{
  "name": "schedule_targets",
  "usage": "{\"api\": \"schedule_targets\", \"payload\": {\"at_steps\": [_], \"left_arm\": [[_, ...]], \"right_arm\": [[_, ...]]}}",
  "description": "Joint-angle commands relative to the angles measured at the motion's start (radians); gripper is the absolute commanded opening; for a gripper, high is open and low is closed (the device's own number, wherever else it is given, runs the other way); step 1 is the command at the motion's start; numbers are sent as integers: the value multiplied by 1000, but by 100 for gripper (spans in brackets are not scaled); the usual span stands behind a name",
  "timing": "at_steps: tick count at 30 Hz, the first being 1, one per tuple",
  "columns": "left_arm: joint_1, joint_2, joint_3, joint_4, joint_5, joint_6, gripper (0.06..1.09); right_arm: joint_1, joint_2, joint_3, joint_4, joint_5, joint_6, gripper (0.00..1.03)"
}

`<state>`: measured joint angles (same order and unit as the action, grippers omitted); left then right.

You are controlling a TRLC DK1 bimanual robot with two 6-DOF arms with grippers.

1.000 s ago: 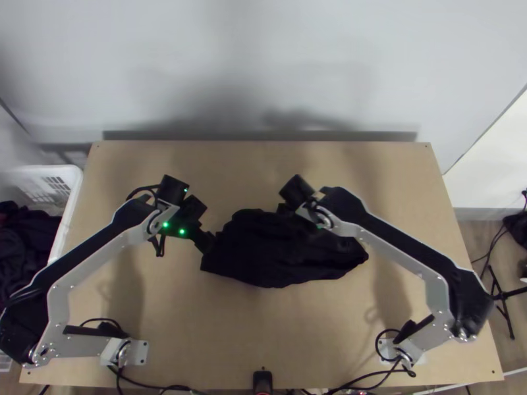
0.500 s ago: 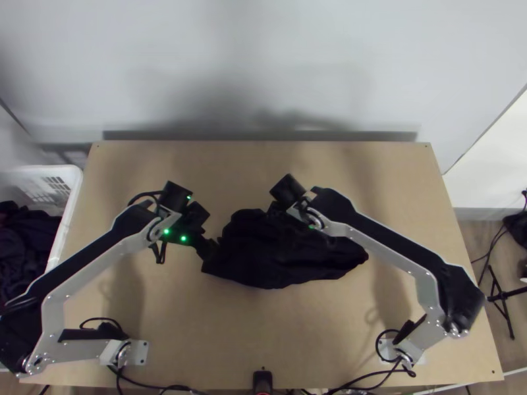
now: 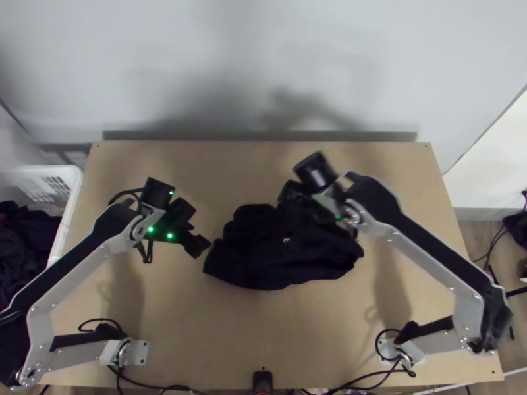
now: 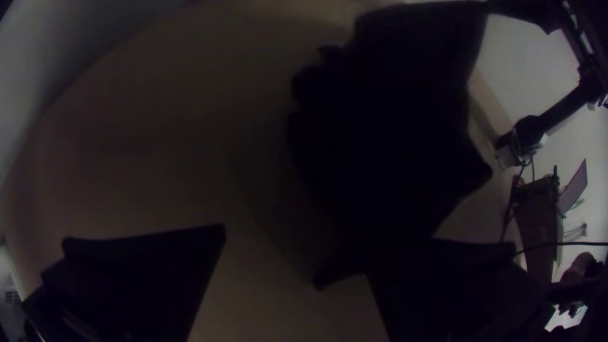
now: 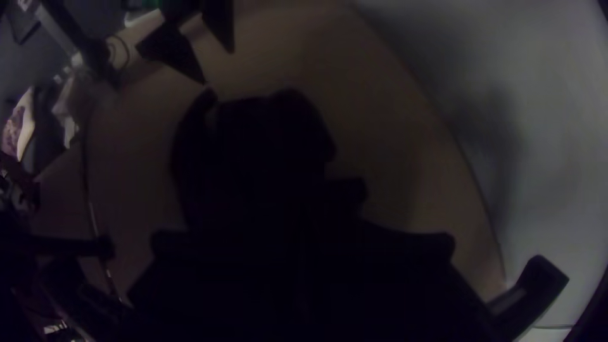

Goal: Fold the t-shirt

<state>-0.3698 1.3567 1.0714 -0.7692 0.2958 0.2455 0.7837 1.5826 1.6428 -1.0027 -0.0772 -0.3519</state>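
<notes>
The t-shirt (image 3: 280,263) is lying bunched across the middle of the surface (image 3: 217,336), with no flat panel or clear sleeve line showing. The left hand (image 4: 294,251) is hanging with its fingers spread, just beside the shirt's left end and pinching nothing; whether it is touching the cloth I cannot tell. The right hand (image 5: 301,235) is keeping its fingers pressed together over the back middle part of the heap, apparently pinching a dark fold.

The main danger is coming from that one-sided grip: with the left end going unheld, any pull is likely to be dragging or rolling the whole bundle rather than opening it. If the right hand is pinching several layers, a lift will be tightening the creases; if it is catching only a thin ridge, the cloth may be slipping out. The left hand, closing from where it is hovering, could be missing the edge and biting air. Black fingers are blending into dark cloth, so a poor grasp could easily be going unnoticed.
</notes>
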Motion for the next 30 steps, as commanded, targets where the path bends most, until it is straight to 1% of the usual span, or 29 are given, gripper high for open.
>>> {"api": "schedule_targets", "payload": {"at_steps": [1, 4, 8, 11, 14, 16, 17, 20, 22, 24, 25, 27, 28, 30], "left_arm": [[81, 2, 12, -5, 2, 28, 104], [98, 12, 21, -5, 2, 34, 104], [97, 24, 27, -5, 2, 40, 104], [94, 36, 32, -2, 2, 41, 104], [83, 53, 44, 1, 3, 40, 104], [68, 68, 51, 4, 3, 37, 104], [58, 76, 56, 5, 2, 35, 104], [39, 99, 76, 8, 2, 31, 104], [29, 107, 90, 8, 2, 29, 104], [22, 113, 96, 8, 2, 28, 104], [15, 117, 98, 8, 2, 28, 104], [2, 124, 98, 8, 2, 28, 104], [-4, 124, 99, 8, 2, 28, 104], [-6, 122, 99, 8, 2, 25, 104]], "right_arm": [[-52, -46, 226, -17, 2, 13, 3], [-118, -29, 393, -24, 14, 14, 3], [-175, 1, 572, -71, 22, 14, 3], [-185, -4, 647, -94, 60, 24, 3], [-207, -44, 640, -122, 67, 42, 3], [-222, -62, 583, -182, 65, 42, 3], [-242, -85, 515, -188, 65, 44, 3], [-308, -168, 288, -174, 63, 19, 3], [-313, -199, 166, -166, 48, 7, 3], [-307, -223, 46, -168, -4, -7, 3], [-285, -230, -17, -169, -29, -13, 3], [-222, -239, -143, -171, -39, -27, 3], [-185, -234, -192, -195, -81, -29, 3], [-93, -220, -279, -294, -226, -38, 3]]}}
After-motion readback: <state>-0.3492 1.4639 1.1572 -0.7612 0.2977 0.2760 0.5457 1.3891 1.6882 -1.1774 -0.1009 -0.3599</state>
